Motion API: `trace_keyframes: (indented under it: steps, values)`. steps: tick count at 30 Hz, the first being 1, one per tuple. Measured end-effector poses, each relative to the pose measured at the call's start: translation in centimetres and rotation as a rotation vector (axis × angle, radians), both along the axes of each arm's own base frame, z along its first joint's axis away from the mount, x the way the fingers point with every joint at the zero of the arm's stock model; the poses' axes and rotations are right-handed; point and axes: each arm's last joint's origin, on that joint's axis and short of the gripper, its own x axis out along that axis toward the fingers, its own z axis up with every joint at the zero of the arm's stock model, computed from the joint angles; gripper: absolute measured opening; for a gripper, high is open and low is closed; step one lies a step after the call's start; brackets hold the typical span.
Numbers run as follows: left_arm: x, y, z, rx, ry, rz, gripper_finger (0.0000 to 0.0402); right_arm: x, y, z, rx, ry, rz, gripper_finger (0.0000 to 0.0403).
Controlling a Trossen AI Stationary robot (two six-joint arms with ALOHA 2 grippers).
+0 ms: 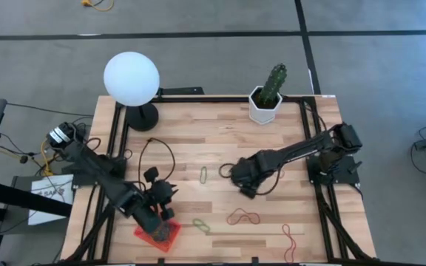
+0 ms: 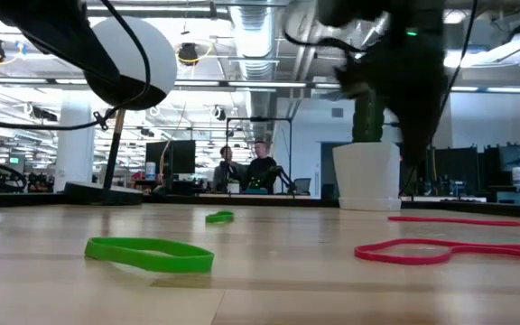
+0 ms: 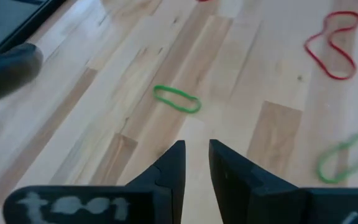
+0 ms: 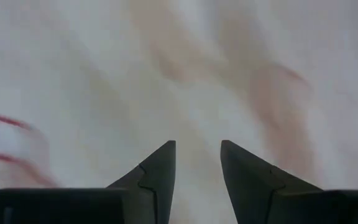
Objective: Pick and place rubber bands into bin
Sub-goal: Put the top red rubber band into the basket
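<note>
Near the lower left of the high view sits the bin (image 1: pixel 160 235), and we can make out a dark tangle inside it that we take for rubber bands already dropped in, though we cannot count them. Our left gripper (image 1: pixel 161 214) hangs just above the bin's upper edge; in its wrist view the jaws stand narrow with nothing between them, so we judge it has no load at this point.

Out on the table (image 1: pixel 198 140) several bands are not yet collected: a green band (image 1: pixel 203 174) at the centre, a second green band (image 1: pixel 200 224) just right of the bin, a red band (image 1: pixel 242 217) lower centre, and a long red band (image 1: pixel 290 241) toward the lower right. That makes at least four left.

Our right gripper (image 1: pixel 244 177) hovers right of centre, near the central green band and above the red one. Its jaws show a moderate gap and hold nothing.

We judge the job partly done, with the loose bands on the right half the main work remaining.
</note>
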Motion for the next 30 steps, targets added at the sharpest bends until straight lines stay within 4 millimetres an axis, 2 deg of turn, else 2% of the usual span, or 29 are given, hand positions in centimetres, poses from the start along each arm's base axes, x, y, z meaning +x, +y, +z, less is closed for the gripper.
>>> trace_keyframes:
  steps: [4, 7, 9, 12, 20, 26, 30]
  values:
    - [0.5, 0.7, 0.0, 0.004, 0.002, 0.028, 0.0061, -2.6, -1.2, 1.1, -0.170, 0.202, 0.000, 0.0122]
    - [0.7, 1.0, 0.0, 0.012, 0.007, 0.033, 0.0061, -3.2, -2.3, 1.0, -0.252, 0.211, -0.020, 0.0123]
    - [0.8, 1.1, 0.0, 0.009, 0.010, 0.037, 0.0061, -3.3, -3.2, 0.2, -0.160, 0.197, -0.037, 0.0121]
    - [0.9, 1.2, -0.1, -0.016, 0.026, 0.033, 0.0061, -3.1, -4.4, -1.1, -0.042, 0.140, 0.049, 0.0116]
    - [0.8, 1.1, -0.1, -0.031, 0.044, 0.024, 0.0061, -3.6, -8.4, -4.0, -0.012, 0.146, 0.047, 0.0111]
    - [0.8, 1.1, -0.1, -0.008, 0.058, 0.000, 0.0061, -4.0, -9.9, -5.5, 0.110, 0.107, 0.023, 0.0111]
    - [0.8, 1.2, -0.1, -0.007, 0.058, 0.000, 0.0061, -4.2, -10.2, -5.7, 0.116, 0.099, 0.025, 0.0111]
